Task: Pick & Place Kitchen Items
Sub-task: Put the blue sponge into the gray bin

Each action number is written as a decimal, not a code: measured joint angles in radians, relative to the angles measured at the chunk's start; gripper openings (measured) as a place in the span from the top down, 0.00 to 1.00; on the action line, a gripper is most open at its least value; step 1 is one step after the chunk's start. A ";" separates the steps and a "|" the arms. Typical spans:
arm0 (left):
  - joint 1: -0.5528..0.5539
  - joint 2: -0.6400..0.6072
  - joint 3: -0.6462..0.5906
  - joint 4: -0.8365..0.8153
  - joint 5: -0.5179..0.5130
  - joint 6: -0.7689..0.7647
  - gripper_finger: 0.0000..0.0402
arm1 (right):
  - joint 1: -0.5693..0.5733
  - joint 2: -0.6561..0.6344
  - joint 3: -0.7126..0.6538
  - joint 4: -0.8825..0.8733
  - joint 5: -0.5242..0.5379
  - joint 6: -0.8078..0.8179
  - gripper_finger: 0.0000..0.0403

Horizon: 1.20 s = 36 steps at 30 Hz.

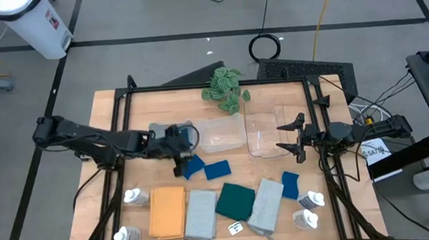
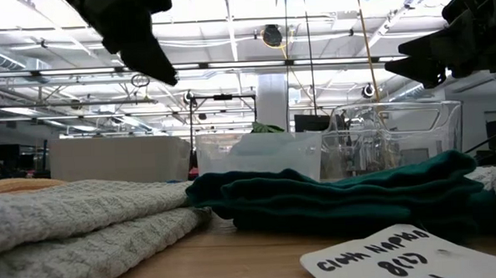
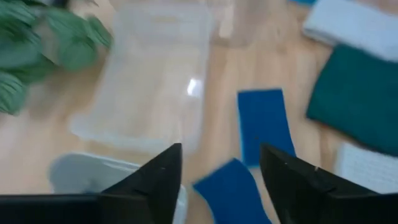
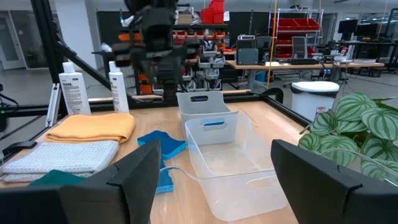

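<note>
Risk: left gripper (image 1: 180,165) hovering open over blue sponge (image 1: 193,167), holding nothing | sponge sliding off-centre | right gripper (image 1: 289,146) waiting open.

The left arm is stretched toward the table's middle, its gripper (image 1: 181,159) parted; the right gripper (image 1: 290,143) is held wide open.

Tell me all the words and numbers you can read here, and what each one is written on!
"Cloth Napkin 817", handwritten, as far as it reads: on the small white paper card lying on the wooden table in front of the folded dark green cloth.
Print on the two white squeeze bottles' labels: too small to read.
Label on the white bin on the floor: too small to read.
</note>
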 joint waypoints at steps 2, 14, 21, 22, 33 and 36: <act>-0.022 0.028 0.000 -0.033 0.011 -0.047 0.35 | 0.000 0.000 0.000 0.000 0.000 0.000 0.31; -0.133 0.280 -0.001 -0.057 0.127 -0.183 0.22 | 0.000 0.000 0.000 0.000 0.000 0.000 0.31; -0.140 0.400 0.000 -0.037 0.150 -0.250 0.26 | 0.000 0.000 0.000 0.000 0.000 0.000 0.31; -0.140 0.407 0.001 -0.038 0.162 -0.251 0.27 | 0.000 0.000 0.000 0.000 0.000 0.000 0.31; -0.136 0.296 -0.001 -0.237 0.375 -0.251 0.29 | 0.000 0.000 0.000 0.001 0.000 0.000 0.31; -0.135 0.223 -0.001 -0.243 0.356 -0.271 0.30 | 0.000 0.000 0.000 0.000 0.000 0.000 0.31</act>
